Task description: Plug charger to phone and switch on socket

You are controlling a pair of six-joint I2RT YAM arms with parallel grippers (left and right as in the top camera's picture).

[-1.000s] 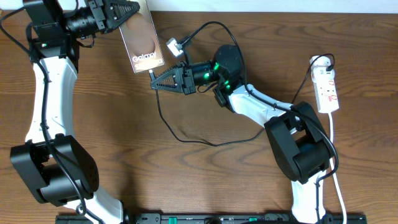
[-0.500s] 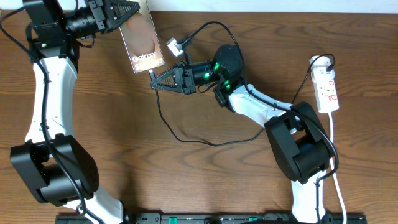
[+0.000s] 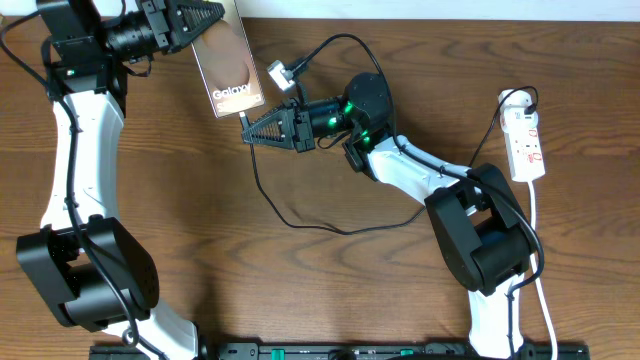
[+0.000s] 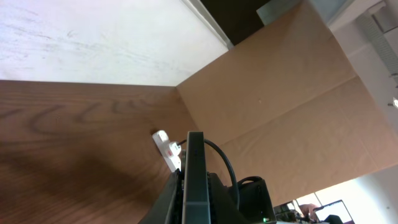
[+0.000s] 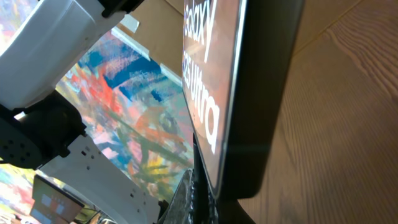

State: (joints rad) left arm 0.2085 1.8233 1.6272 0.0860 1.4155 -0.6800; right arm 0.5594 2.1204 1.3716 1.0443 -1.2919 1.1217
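My left gripper [image 3: 212, 18] is shut on the phone [image 3: 228, 58], holding it lifted at the table's top left with its "Galaxy" lettering facing up. In the left wrist view the phone [image 4: 194, 168] shows edge-on between the fingers of that gripper [image 4: 193, 190]. My right gripper [image 3: 250, 132] is shut on the charger's plug tip [image 3: 245, 119], which meets the phone's lower edge; I cannot tell if it is seated. The phone [image 5: 255, 93] fills the right wrist view just above the right gripper [image 5: 202, 202]. The charger's black cable [image 3: 300, 224] loops across the table. The socket [image 3: 526, 138] lies at the far right.
The right gripper's wrist camera, a small white part [image 3: 278, 72], is on the arm right of the phone. The socket's thick white cord [image 3: 540, 280] runs down the right edge. A brown cardboard wall [image 4: 280, 93] stands behind the table, and the socket [image 4: 166, 145] lies near it.
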